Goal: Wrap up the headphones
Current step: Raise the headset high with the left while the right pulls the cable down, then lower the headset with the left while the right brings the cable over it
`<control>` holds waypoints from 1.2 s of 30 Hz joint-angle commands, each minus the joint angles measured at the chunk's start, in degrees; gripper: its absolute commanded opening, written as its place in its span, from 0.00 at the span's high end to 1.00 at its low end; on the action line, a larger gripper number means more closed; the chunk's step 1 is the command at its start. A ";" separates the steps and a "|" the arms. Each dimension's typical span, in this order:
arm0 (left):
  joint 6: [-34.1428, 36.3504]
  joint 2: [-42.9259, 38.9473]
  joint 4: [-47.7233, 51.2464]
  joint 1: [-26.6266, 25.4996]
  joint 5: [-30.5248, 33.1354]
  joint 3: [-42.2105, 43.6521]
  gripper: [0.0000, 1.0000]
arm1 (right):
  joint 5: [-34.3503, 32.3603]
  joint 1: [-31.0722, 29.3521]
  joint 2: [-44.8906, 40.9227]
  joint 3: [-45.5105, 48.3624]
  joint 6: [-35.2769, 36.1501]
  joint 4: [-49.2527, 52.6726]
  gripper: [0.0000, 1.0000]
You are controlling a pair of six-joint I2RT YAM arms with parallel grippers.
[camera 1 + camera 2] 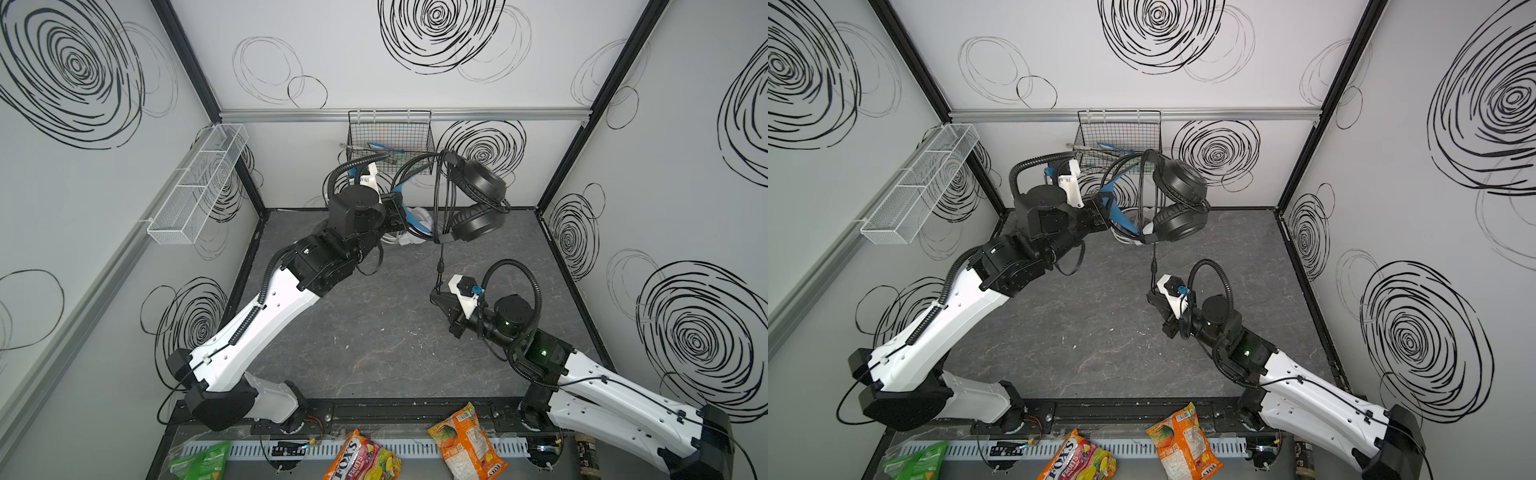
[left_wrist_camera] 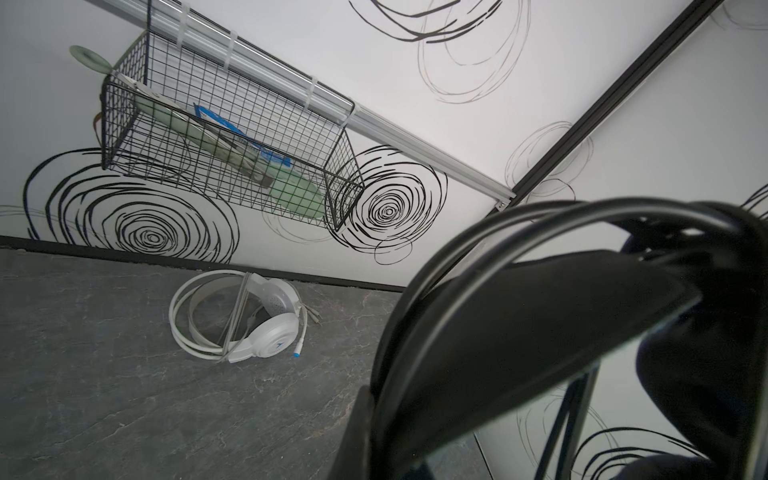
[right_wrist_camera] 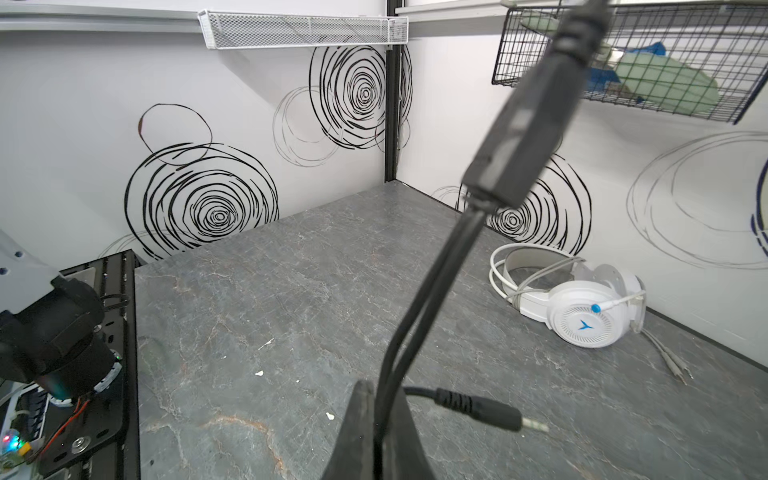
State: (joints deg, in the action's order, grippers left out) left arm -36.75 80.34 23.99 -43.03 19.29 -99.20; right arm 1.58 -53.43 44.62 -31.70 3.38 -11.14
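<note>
I am holding the black headphones [image 1: 478, 199] up off the worktop [image 1: 374, 332] with the left fingers [image 2: 355, 432], which are pressing together on the blue-lined headband, so the ear cups are hanging at about 3 o'clock of that grip in both top views. The right fingers [image 3: 361, 432] are pinching the black cable [image 3: 419, 291] close to its free end, with the plug [image 3: 490, 411] sticking out just beside them. What I am weighing for the next move is that the headset is sitting at roughly 12 o'clock from the right fingers. The short free run of cable is stretching along that 6-to-12 line, while several strands are already lying looped over the band. The right arm is the nearer one to that tail, so I am judging that it is the one to carry the last length up and around. The white headphones [image 3: 582, 307] are lying at the worktop's 12 o'clock edge, their cable coiled around them, apparently done
</note>
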 commanded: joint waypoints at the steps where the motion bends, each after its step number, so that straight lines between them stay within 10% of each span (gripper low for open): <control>1: -1.07 -1.70 -11.69 2.35 6.19 -1.03 1.00 | -2.09 -2.07 -0.15 -2.75 2.18 5.05 1.00; 8: 6.05 2.25 -8.65 5.21 11.48 -4.51 1.00 | -3.29 -5.34 -0.43 -5.85 0.31 10.22 1.00; 26: -5.45 10.21 -9.64 2.87 6.10 -6.36 1.00 | -5.32 -6.69 1.87 -5.83 1.11 9.96 1.00; 36: 5.23 6.64 -9.24 0.31 13.88 1.52 1.00 | -6.83 -6.69 4.93 -14.04 4.63 13.57 1.00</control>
State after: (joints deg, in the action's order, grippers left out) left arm -33.63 90.21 23.09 -43.38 27.92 -99.22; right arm -5.19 -59.55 49.39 -41.56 6.00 0.84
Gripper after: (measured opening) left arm 0.085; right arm 0.065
